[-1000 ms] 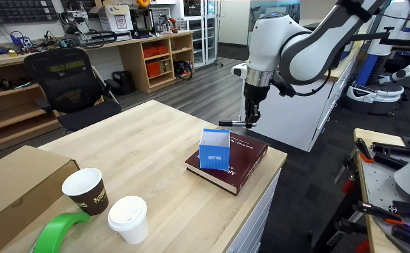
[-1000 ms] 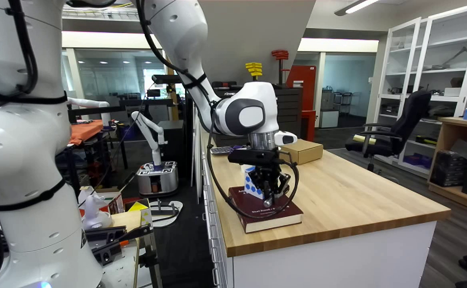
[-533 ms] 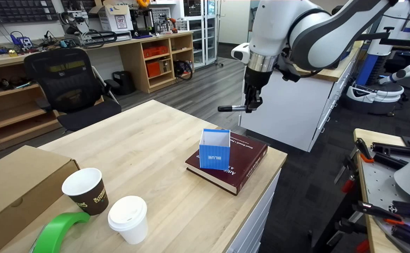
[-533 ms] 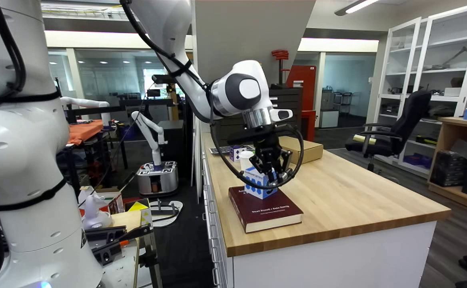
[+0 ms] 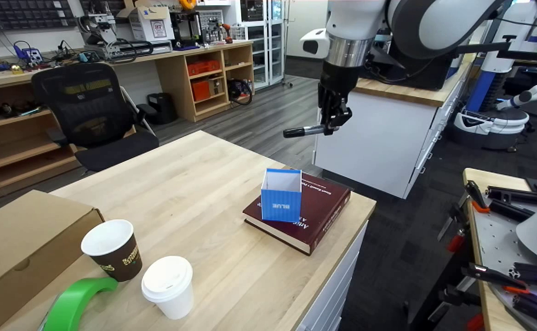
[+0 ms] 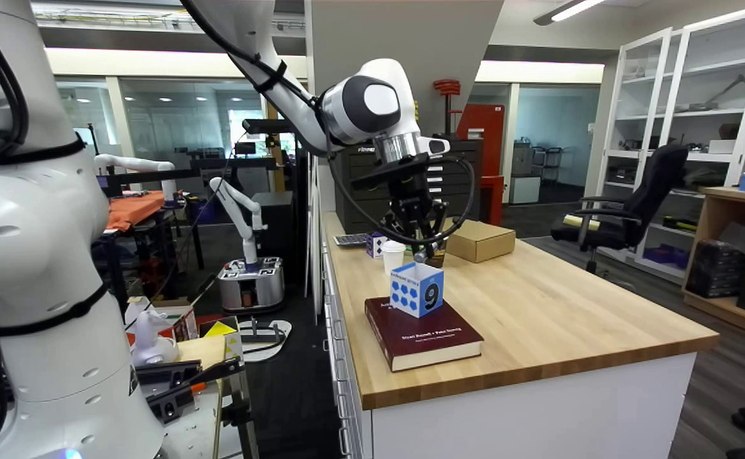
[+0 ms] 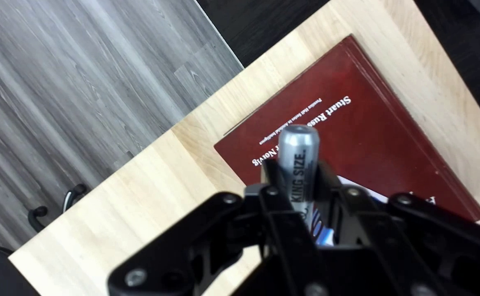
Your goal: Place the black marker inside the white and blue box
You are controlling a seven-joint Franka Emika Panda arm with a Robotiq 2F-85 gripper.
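The marker has a black cap and a silver body, and my gripper point(image 5: 331, 128) is shut around the silver part. In an exterior view the marker point(image 5: 294, 133) lies nearly level, its cap end pointing left and slightly lower. In the wrist view its silver end point(image 7: 299, 152) shows between the fingers; the cap is hidden. The white and blue box point(image 5: 281, 205) stands upright with an open top on the dark red book. It also shows in an exterior view point(image 6: 416, 292), with the gripper point(image 6: 422, 250) above it. In the wrist view the box point(image 7: 325, 235) is mostly hidden behind the gripper.
The red book point(image 5: 319, 220) lies near the table corner. A brown cup point(image 5: 117, 253), a white lidded cup point(image 5: 169, 287), a green curved thing point(image 5: 77, 301) and a cardboard box point(image 5: 34, 243) stand on the table.
My gripper has risen with the marker held, and the marker has tilted slightly, cap end down. In an exterior view the gripper no longer covers the box. Box and book have not moved.
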